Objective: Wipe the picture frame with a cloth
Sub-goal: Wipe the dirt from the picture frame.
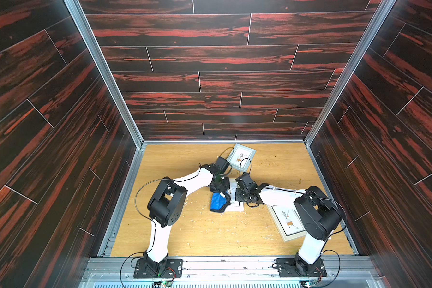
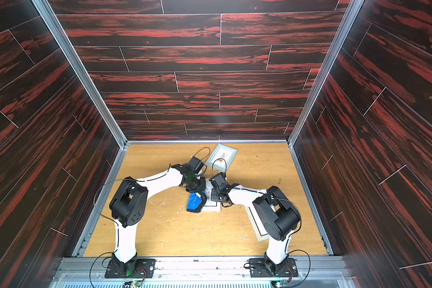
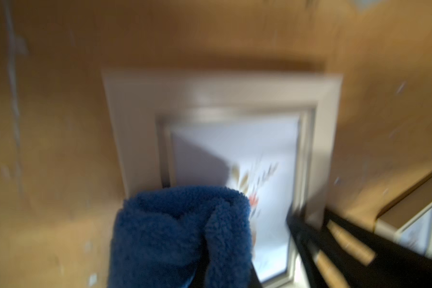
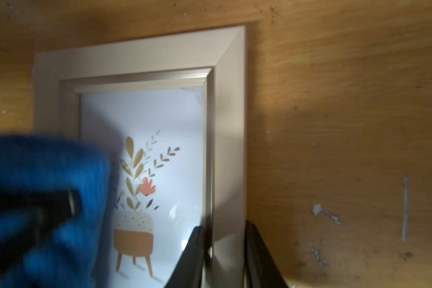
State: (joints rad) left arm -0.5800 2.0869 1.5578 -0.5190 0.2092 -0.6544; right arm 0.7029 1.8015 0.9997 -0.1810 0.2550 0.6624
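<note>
So the picture frame point(image 1: 235, 207) getting the attention lies flat roughly in the middle of the worktop point(image 1: 197, 237), a touch closer to the back edge than the front. It has a wide pale border, and the print point(image 4: 140, 179) inside is a leafy plant with one pink flower, in a spotted pot on an orange stand with legs.

The left pincer point(image 1: 220, 191) is pressed together on the cloth point(image 1: 218, 202), which is bunched into a fluffy blue wad with a bit of black edging showing. The wad sits over the side of the frame that faces the worktop's left edge, covering that border and part of the print. In both top views it spills a little past the frame onto the wood. Honestly can't tell how firmly it's pushed onto the glass, since the left wrist view is pretty smeary.

The right pincer point(image 4: 226, 259) is pinching the frame's opposite border, with one finger on the glass side of the rail and the other on the outer side. The right wrist view shows that nice and clear.

There are two more frames around. A second frame point(image 1: 242, 155) lies close to the back edge, about midway along it. A third frame point(image 1: 286, 223) is over toward the right edge, partly hidden under the right arm. Little pale flecks point(image 1: 269, 237) are scattered over the front half of the worktop.
</note>
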